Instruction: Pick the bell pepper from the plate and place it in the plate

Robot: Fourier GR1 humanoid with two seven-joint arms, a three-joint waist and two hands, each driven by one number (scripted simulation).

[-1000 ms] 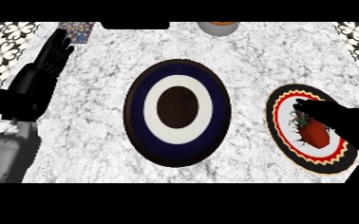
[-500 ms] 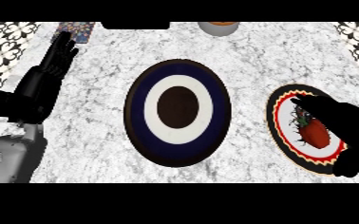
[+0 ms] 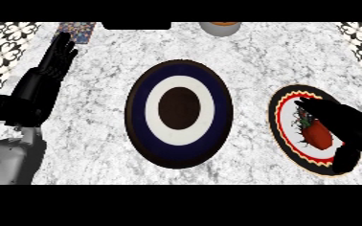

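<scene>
Looking steeply down on the marbled tabletop (image 3: pixel 247 48), we find the bell pepper (image 3: pixel 317 133) lying on the red-and-yellow-rimmed plate (image 3: pixel 281 106) at the view's right. Our right hand (image 3: pixel 338 120) lies over this plate, its dark fingers draped across the pepper's upper and right side; we cannot tell whether they curl round it or merely rest above it, because hand and fruit overlap. The pepper's long axis runs roughly from upper left, where the green stem shows, to lower right, along the plate's own length. The fruit thus sits directly beneath and slightly left of the right palm, so this hand is by far the nearer one. The destination, as we judge it, is the large blue-and-white plate (image 3: pixel 145 84) at the centre, which lies to the left of the pepper, with a strip of bare marble between the two plates. Our left hand (image 3: pixel 58 57) rests released, fingers straight, at the view's upper left, well apart from both plates.
</scene>
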